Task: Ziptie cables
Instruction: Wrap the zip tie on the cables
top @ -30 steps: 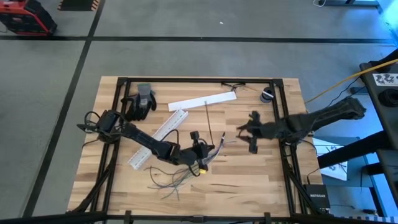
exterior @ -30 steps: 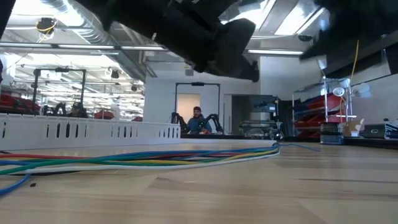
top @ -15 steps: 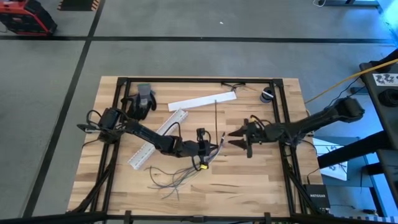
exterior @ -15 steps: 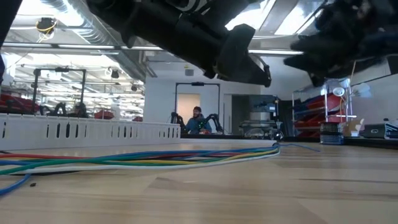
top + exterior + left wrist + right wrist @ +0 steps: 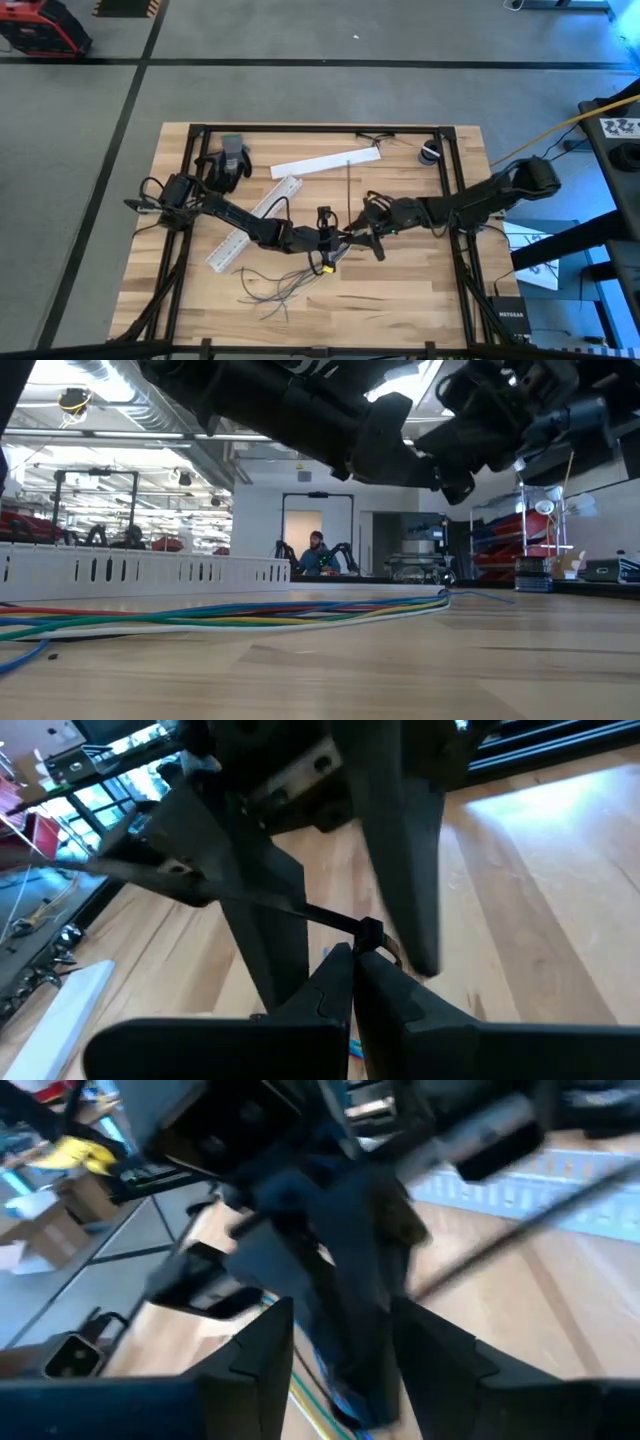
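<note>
The cables (image 5: 285,282) are a loose bunch of thin wires fanned out on the wood near the table's near edge; in the low view the cables (image 5: 250,615) lie flat in several colours. A thin black zip tie (image 5: 347,190) runs from the far side to my left gripper (image 5: 338,240), which is shut at the table's middle. My right gripper (image 5: 360,235) is open just right of it. In the left wrist view its two fingers (image 5: 265,920) stand on either side of the zip tie's head (image 5: 370,932); whether they touch it I cannot tell. My left gripper (image 5: 352,965) pinches the zip tie right at its head end (image 5: 370,932), only at the free ends of its shut fingers. The strap (image 5: 200,890) runs away from the tips, off the table, toward the far edge. Coloured wires (image 5: 325,1400) show just under the fingers.
A white slotted channel (image 5: 255,222) lies slanted under the left arm and stands as a wall in the low view (image 5: 130,572). A white strip (image 5: 325,162), a dark glove (image 5: 228,163) and a small round thing (image 5: 430,152) lie near the far edge. A person (image 5: 316,550) sits far behind.
My right gripper has moved toward the table's left, from well right of centre to close against my left gripper, its open fingers now around the zip tie's head. My left gripper turned slightly, and the zip tie now points straight toward the far edge.
</note>
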`<state>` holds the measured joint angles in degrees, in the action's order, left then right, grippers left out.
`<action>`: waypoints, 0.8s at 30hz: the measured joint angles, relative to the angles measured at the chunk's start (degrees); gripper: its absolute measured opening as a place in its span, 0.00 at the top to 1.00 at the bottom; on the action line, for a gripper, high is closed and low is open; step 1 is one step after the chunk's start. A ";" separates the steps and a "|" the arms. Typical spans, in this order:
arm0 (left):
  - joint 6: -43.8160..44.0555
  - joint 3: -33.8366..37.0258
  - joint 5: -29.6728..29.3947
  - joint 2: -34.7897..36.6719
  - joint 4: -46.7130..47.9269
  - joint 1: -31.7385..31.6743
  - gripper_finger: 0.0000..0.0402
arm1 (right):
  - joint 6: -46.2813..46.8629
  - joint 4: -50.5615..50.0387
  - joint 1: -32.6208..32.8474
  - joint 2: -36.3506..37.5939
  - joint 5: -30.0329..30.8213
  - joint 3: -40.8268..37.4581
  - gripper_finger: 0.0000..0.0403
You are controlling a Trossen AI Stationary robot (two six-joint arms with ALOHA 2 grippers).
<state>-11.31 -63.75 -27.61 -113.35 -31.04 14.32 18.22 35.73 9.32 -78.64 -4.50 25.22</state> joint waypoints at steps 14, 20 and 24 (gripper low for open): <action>-0.74 0.00 -0.24 0.01 0.32 0.34 1.00 | -2.31 -7.27 0.00 3.96 -1.39 1.13 0.98; 4.32 0.00 -0.15 -0.01 1.38 -0.05 0.99 | -4.13 -9.63 0.02 4.23 -1.25 1.13 1.00; 9.60 0.00 -0.17 0.68 5.34 -0.72 0.90 | -6.27 -14.55 -0.03 5.57 -0.13 1.02 1.00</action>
<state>-1.71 -63.75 -27.78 -112.67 -25.71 13.60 11.94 21.18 9.29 -73.07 -4.63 26.24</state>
